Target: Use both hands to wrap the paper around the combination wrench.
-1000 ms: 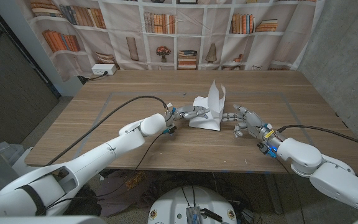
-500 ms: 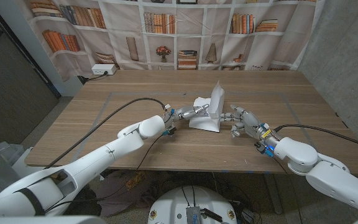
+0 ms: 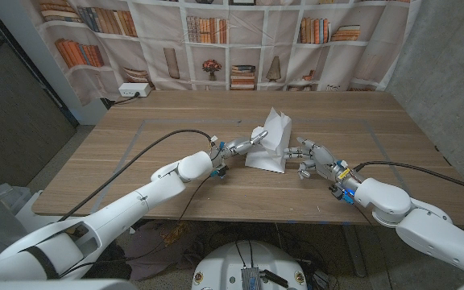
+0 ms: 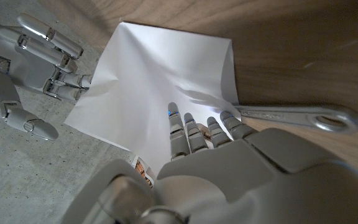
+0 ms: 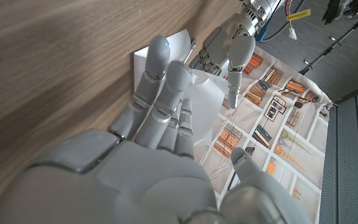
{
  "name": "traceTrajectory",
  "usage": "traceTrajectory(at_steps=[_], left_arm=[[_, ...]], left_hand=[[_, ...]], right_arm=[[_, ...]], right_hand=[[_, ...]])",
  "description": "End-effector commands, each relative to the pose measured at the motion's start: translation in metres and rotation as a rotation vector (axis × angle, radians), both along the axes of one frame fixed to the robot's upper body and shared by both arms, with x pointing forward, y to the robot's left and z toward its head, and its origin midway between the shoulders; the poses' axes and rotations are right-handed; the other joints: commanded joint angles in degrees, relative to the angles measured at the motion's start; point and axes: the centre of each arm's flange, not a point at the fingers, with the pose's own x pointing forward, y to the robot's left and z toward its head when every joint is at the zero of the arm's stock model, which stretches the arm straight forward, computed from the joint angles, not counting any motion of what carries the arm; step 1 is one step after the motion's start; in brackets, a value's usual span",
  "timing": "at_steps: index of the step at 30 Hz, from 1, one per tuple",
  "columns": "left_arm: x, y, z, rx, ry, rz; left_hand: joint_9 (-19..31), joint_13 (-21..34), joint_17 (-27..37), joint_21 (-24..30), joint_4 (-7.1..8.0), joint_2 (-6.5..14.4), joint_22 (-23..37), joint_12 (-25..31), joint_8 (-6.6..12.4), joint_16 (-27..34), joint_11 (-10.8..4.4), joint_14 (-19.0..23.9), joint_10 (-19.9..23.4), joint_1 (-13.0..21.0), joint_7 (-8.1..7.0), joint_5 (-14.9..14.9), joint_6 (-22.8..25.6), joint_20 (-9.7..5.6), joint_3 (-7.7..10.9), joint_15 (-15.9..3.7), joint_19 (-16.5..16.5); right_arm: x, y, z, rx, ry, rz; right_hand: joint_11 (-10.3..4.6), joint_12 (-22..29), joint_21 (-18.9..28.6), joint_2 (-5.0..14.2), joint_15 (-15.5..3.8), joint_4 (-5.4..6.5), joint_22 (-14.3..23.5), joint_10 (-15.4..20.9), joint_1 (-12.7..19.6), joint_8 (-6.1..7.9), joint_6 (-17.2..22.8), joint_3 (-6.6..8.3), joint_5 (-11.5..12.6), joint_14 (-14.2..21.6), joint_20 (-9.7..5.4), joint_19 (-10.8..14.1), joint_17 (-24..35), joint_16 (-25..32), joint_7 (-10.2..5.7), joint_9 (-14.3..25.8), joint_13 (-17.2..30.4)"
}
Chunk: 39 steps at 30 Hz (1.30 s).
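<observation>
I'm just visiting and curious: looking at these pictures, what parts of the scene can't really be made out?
- Most of the wrench: in the left wrist view the paper covers all but its ring end; in the head view the paper hides it.
- Whether the left hand pinches the paper: too small in the head view.
- Whether the right hand touches the paper: its own fingers block the contact in the right wrist view.

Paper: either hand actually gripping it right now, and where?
Left hand holds up the paper's raised flap. Right hand touches its right edge; grip can't be confirmed.
</observation>
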Motion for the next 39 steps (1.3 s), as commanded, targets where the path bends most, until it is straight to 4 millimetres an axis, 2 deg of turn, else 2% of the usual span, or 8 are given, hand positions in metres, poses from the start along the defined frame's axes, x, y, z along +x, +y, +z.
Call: traceTrajectory(at_steps=[1, 7, 8, 10, 13, 14, 20, 39], left_arm=[[-0.001, 0.002, -0.001, -0.028, 0.014, -0.015], [-0.001, 0.003, -0.002, -0.031, 0.015, -0.015], [-0.001, 0.003, -0.002, -0.033, 0.015, -0.015], [-0.001, 0.004, -0.001, -0.038, 0.016, -0.016], [-0.001, 0.003, -0.002, -0.04, 0.018, -0.017], [-0.001, 0.003, -0.002, -0.04, 0.018, -0.018], [-0.003, 0.004, 0.001, -0.048, 0.005, -0.017], [-0.006, 0.002, 0.009, -0.038, -0.008, -0.02]], left_hand=[[-0.11, 0.26, 0.12, 0.17, 0.01, -0.09, 0.12, 0.1, -0.36, 0.07, 0.3, 0.22, 0.07, -0.55, 0.21, 0.35, -0.78, 0.33, -0.72, -2.27, 0.16], [-0.24, 0.25, 0.1, 0.15, -0.13, -0.21, 0.06, 0.09, -0.51, 0.09, 0.15, 0.3, 0.06, -0.82, 0.4, 0.55, -0.98, 0.35, -0.99, -2.3, 0.18], [-0.27, 0.25, 0.09, 0.15, -0.16, -0.23, 0.04, 0.04, -0.51, 0.08, 0.08, 0.29, -0.06, -0.87, 0.34, 0.59, -0.94, 0.33, -1.04, -2.26, 0.21], [-0.31, 0.25, 0.09, 0.14, -0.19, -0.26, 0.03, 0.06, -0.52, 0.07, 0.14, 0.27, -0.01, -0.93, 0.48, 0.65, -0.92, 0.31, -1.11, -2.24, 0.22], [-0.35, 0.24, 0.08, 0.15, -0.23, -0.28, 0.01, 0.07, -0.56, 0.06, 0.15, 0.27, 0.0, -1.0, 0.36, 0.72, -0.96, 0.28, -1.19, -2.26, 0.26], [-0.38, 0.24, 0.07, 0.14, -0.25, -0.29, 0.0, 0.07, -0.56, 0.05, 0.26, 0.26, 0.01, -1.04, 0.45, 0.76, -0.93, 0.27, -1.23, -2.26, 0.27], [-0.47, 0.24, 0.05, 0.12, -0.32, -0.33, -0.03, 0.07, -0.61, 0.05, 0.17, 0.29, 0.01, -1.16, 0.42, 0.91, -0.95, 0.25, -1.37, -2.3, 0.28], [-0.76, 0.22, -0.01, 0.05, -0.55, -0.34, -0.12, 0.07, -0.95, 0.01, 0.14, 0.28, 0.02, -1.36, 0.26, 1.47, -1.51, 0.16, -1.74, -2.24, 0.32]], right_arm=[[-0.001, 0.008, -0.001, -0.016, -0.008, 0.019], [0.0, 0.015, -0.001, -0.038, -0.01, 0.042], [0.001, 0.016, -0.001, -0.041, -0.006, 0.047], [0.002, 0.018, -0.001, -0.052, -0.001, 0.065], [0.004, 0.024, -0.001, -0.068, -0.003, 0.072], [0.004, 0.024, -0.001, -0.069, -0.003, 0.072], [0.007, 0.028, -0.004, -0.09, 0.008, 0.078], [0.013, 0.029, -0.004, -0.109, 0.002, 0.076]], right_hand=[[-0.28, 0.36, -0.47, 1.0, 0.0, -0.02, 0.25, -0.07, 0.07, 0.21, 0.06, -0.03, 0.24, 0.39, -5.39, 0.53, 0.23, -0.11, -0.38, -0.03, 0.24], [-0.54, 0.34, -0.82, 1.72, 0.0, 0.02, 0.59, -0.16, 0.09, 0.19, -0.02, 0.13, 0.29, 0.54, -5.39, 0.56, 0.43, -0.15, -0.59, -0.03, 0.25], [-0.73, 0.3, -1.61, 3.46, -0.01, 0.23, -0.09, -0.3, 0.29, 0.15, -0.13, 0.78, 0.47, 0.61, -5.58, 0.26, 0.54, -0.17, -0.83, -0.03, 0.26], [-2.01, 0.08, -2.26, 6.81, -0.01, 0.32, -0.5, -1.08, 0.58, 0.05, -0.46, 1.75, 0.56, 0.41, -5.53, -0.32, 0.55, -0.47, -1.79, -0.02, 0.26], [-2.82, 0.08, -2.68, 9.49, -0.02, 0.0, -1.3, -1.68, 0.77, 0.0, -0.83, 1.79, 0.2, 0.45, -5.31, -0.73, 1.06, -0.51, -2.32, 0.01, 0.26], [-3.1, 0.08, -2.84, 9.81, -0.02, -0.04, -1.52, -1.77, 0.79, 0.0, -0.86, 1.75, 0.13, 0.04, -5.31, -0.92, 0.8, -0.9, -2.34, 0.02, 0.26], [-2.67, 0.15, -2.56, 10.5, -0.02, -0.28, -1.53, -2.0, 0.86, -0.01, -1.18, 1.3, -0.22, 0.12, -5.26, -0.95, 1.6, -0.74, -2.44, 0.04, 0.26], [-1.98, 0.22, -1.8, 9.02, -0.04, -0.91, -0.87, -2.41, 1.04, -0.1, -2.3, 0.16, -0.46, -0.28, -5.28, -0.87, 1.91, -1.48, -1.76, 0.02, 0.22]])
